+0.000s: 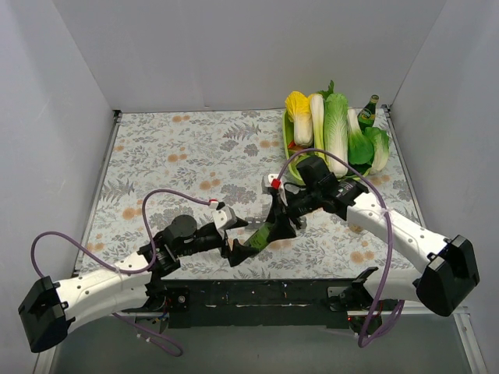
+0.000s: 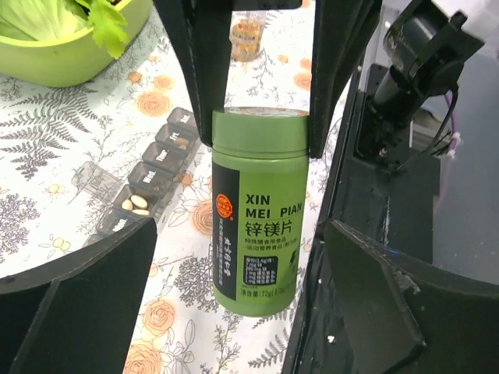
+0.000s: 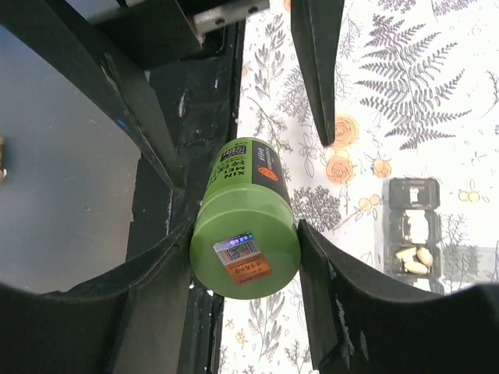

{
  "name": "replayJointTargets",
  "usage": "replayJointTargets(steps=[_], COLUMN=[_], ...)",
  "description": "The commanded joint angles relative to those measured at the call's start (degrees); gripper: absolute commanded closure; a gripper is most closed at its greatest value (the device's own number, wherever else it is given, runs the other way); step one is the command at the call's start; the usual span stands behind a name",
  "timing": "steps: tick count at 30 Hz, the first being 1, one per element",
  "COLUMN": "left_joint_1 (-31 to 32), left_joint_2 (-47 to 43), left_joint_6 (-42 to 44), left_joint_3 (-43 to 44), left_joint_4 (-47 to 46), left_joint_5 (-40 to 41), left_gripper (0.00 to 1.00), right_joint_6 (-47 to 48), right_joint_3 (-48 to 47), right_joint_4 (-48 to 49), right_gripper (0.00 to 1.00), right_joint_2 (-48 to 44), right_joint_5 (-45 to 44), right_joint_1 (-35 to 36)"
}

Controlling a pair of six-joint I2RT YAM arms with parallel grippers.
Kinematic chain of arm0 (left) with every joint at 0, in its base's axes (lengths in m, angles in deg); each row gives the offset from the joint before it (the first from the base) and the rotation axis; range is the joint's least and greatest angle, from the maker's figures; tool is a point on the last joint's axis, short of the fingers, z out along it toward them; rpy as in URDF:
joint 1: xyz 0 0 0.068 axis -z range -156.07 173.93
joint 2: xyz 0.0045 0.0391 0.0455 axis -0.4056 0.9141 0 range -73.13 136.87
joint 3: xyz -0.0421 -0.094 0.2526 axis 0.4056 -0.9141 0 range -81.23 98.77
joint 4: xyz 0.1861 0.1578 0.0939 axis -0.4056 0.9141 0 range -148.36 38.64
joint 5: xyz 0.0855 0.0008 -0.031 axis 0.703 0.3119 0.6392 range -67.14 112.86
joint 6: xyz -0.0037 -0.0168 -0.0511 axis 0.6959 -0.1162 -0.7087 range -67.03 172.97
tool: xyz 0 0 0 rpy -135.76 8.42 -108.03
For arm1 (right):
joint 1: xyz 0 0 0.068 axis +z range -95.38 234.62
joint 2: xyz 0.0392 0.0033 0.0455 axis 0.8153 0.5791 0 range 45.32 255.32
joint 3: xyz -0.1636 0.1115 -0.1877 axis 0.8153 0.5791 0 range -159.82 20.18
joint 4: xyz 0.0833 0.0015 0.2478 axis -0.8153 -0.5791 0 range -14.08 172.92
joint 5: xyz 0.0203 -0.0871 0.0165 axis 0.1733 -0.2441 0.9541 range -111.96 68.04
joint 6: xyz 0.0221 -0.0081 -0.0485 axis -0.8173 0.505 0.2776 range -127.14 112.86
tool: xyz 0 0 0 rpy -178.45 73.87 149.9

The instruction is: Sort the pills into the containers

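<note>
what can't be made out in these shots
- Bottle contents: opaque green wall, lid on, every view.
- Pill organizer, near end: left wrist view, behind a finger of the left claw; right wrist view, behind a finger of the right claw.
- Organizer lid lettering: left wrist view, too small.
- Which compartments hold pills: top view, arms in the way, too small.

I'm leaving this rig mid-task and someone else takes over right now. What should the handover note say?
Left gripper: open, fingers on either side of the green pill bottle, not touching it.
Right gripper: shut on the bottle's cap end, holding it near the table's front edge.
Pill organizer: on the table beside the bottle.
Done: a few pale pills lie in one open compartment.
Left: the bottle's lid appears on; the remaining compartments need filling.
</note>
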Motion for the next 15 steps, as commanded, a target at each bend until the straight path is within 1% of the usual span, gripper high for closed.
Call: replayJointTargets(steps=[1, 3, 4, 5, 6, 7, 8, 9, 10, 11, 12, 13, 15], left_joint_1=[-0.14, -0.23, -0.14, -0.23, -0.23, -0.23, -0.23, -0.23, -0.32, -0.4, -0.4, -0.49, -0.58], left_joint_2=[-2.4, -3.46, -3.81, -4.86, -5.22, -5.65, -5.92, -6.1, -5.92, -5.66, -4.96, -4.43, -3.55], left_joint_6=[0.07, -0.28, -0.8, -1.24, -2.73, -3.61, -4.92, -7.11, -8.53, -9.76, -11.08, -13.7, -15.47], left_joint_3=[2.03, 2.29, 2.81, 2.99, 3.17, 3.08, 3.17, 3.17, 3.08, 2.99, 2.99, 2.82, 2.29], left_joint_4=[0.71, 2.3, 4.22, 5.2, 6.16, 7.57, 8.28, 8.89, 9.94, 10.39, 10.74, 11.18, 11.18], left_joint_5=[2.72, 3.51, 4.56, 7.01, 8.95, 10.79, 14.82, 16.42, 17.4, 20.54, 21.44, 22.06, 22.68], left_gripper=[0.09, 0.06, 0.05, 0.05, 0.04, 0.03, 0.02, 0.02, 0.02, 0.02, 0.02, 0.02, 0.02], right_joint_6=[4.32, 7.65, 9.49, 13.08, 15.2, 17.05, 18.72, 21.35, 22.42, 23.91, 25.31, 25.94, 26.82], right_joint_3=[0.15, -0.19, -0.63, -1.16, -1.69, -2.91, -3.45, -3.89, -4.76, -4.94, -4.77, -4.6, -3.46], right_joint_4=[-4.96, -9.17, -10.84, -15.39, -17.61, -19.72, -22.35, -25.77, -27.8, -29.3, -30.62, -30.9, -29.68], right_gripper=[0.91, 0.92, 0.92, 0.92, 0.92, 0.92, 0.92, 0.91, 0.92, 0.91, 0.91, 0.91, 0.91], right_joint_2=[-3.93, -4.64, -5.25, -5.34, -5.52, -5.78, -5.87, -5.78, -5.78, -5.78, -5.78, -5.87, -6.05], right_joint_5=[-1.57, -3.51, -7.35, -9.91, -12.72, -17.97, -20.63, -25.36, -27.58, -29.6, -33.36, -35.05, -39.17], right_joint_1=[-1.41, -3.25, -3.87, -4.31, -5.54, -6.59, -7.3, -9.31, -10.46, -11.6, -14.14, -15.38, -18.88])
